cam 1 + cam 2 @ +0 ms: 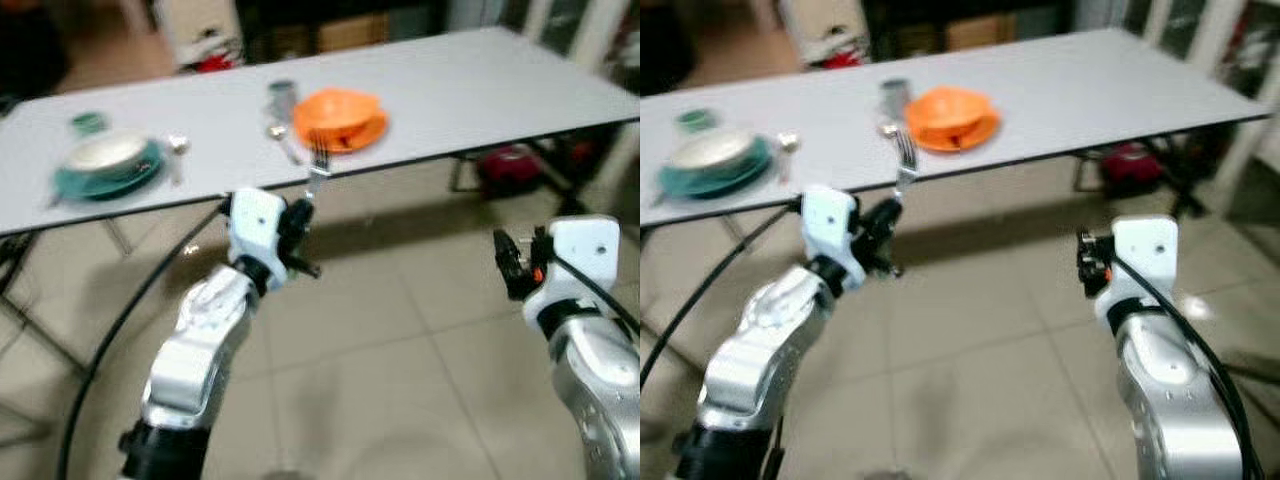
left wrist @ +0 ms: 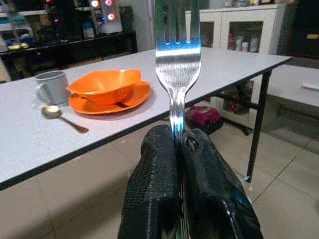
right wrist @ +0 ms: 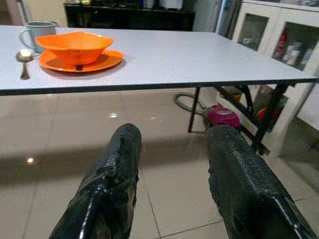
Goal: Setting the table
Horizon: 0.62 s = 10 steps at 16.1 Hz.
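My left gripper (image 1: pixel 303 222) is shut on a silver fork (image 1: pixel 318 160), tines up, held just short of the grey table's front edge (image 1: pixel 420 160). In the left wrist view the fork (image 2: pixel 177 59) rises from between the black fingers (image 2: pixel 154 189). Beyond it sit an orange bowl on an orange plate (image 1: pixel 340 118), a spoon (image 1: pixel 281 140) and a grey mug (image 1: pixel 282 96). At the table's left end lies a teal plate with a pale bowl (image 1: pixel 108 162). My right gripper (image 1: pixel 508 262) hangs open over the floor, nothing between its fingers (image 3: pixel 117 169).
A small green cup (image 1: pixel 88 122) and another spoon (image 1: pixel 176 150) lie beside the teal plate. A magenta object (image 1: pixel 508 165) and table legs sit under the table's right end. White cabinets (image 3: pixel 279 35) stand beyond it. A black cable (image 1: pixel 120 320) runs along my left arm.
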### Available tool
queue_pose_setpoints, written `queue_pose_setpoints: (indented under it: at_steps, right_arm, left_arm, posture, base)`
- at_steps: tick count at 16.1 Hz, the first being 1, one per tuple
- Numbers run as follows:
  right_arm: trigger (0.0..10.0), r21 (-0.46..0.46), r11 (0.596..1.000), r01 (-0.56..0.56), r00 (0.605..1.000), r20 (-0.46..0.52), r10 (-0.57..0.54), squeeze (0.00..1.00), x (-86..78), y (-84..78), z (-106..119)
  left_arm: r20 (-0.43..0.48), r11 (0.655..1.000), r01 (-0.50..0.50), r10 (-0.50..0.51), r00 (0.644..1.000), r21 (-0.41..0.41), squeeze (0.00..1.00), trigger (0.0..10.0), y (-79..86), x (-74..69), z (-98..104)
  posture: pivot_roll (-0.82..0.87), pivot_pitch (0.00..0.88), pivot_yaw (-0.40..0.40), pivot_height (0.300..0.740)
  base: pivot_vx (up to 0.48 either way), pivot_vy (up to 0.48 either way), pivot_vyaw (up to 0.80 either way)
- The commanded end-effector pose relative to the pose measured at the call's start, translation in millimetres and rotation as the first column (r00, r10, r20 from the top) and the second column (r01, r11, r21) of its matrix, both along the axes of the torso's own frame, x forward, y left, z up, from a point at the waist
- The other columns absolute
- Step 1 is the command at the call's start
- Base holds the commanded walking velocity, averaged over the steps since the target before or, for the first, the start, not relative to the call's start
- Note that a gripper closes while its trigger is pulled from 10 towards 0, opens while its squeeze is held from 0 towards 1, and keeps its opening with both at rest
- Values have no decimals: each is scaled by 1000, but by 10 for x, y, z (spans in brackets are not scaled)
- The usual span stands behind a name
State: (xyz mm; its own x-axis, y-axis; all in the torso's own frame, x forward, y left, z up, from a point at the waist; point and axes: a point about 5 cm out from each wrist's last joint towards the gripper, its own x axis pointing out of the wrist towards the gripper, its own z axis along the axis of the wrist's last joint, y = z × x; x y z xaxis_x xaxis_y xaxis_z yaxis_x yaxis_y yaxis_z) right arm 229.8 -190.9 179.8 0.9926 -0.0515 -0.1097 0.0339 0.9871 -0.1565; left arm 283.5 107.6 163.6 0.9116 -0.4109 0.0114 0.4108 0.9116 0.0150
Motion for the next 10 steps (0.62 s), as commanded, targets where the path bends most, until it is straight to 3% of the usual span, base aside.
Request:
queue_pose_setpoints:
  at_steps: [1, 7, 10]
  right_arm:
    - [10000, -4, 1000, -25, 1000, 5, 25, 0, 2, 26, 17]
    - [10000, -52, 997, -54, 998, 11, 54, 0, -2, 44, -16]
    - [10000, -32, 999, -44, 999, 18, 44, 0, 25, 22, -27]
  left_arm:
    - [-1, 1000, -24, 24, 1000, 9, 0, 10000, 66, 14, -10]
    - [5, 995, -91, 90, 996, 39, 0, 10000, 287, -18, -20]
    - [10, 994, -100, 100, 995, 47, 0, 10000, 318, -49, -4]
  posture:
    - [-63, 0, 105, 740]
    - [-28, 0, 84, 740]
    - [1, 0, 69, 740]
  base:
    - [311, 0, 0]
    - [308, 0, 0]
    - [314, 0, 0]
